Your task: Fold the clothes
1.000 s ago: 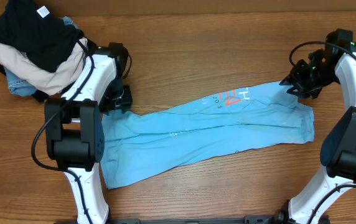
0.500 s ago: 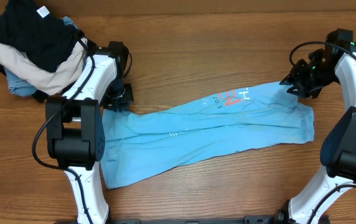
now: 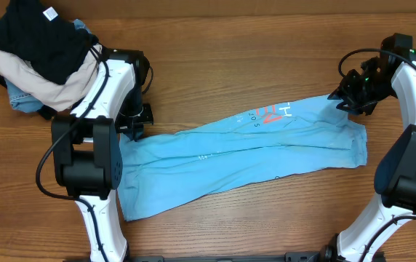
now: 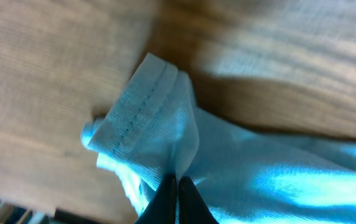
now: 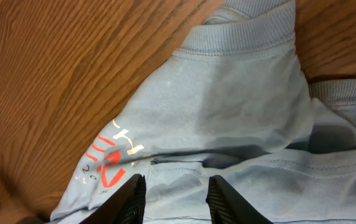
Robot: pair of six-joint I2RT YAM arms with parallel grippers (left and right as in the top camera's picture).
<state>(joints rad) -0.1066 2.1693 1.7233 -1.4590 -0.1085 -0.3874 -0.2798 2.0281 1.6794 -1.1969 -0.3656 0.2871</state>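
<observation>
Though the T-shirt [image 3: 252,145] lies stretched across the table [image 3: 266,44] overhead, your left wrist shows the left gripper [image 4: 177,182] pinching just a hem fold [image 4: 140,106] — a pull could slip it. Right wrist: right gripper [image 5: 177,186] part-open near the collar [image 5: 240,37]

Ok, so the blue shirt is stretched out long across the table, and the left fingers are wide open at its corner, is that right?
Not quite. The left fingers are shut, not wide open: the left wrist view shows them pinching a fold of the blue shirt by its stitched hem. The rest holds: the shirt does lie stretched out long across the table.
</observation>
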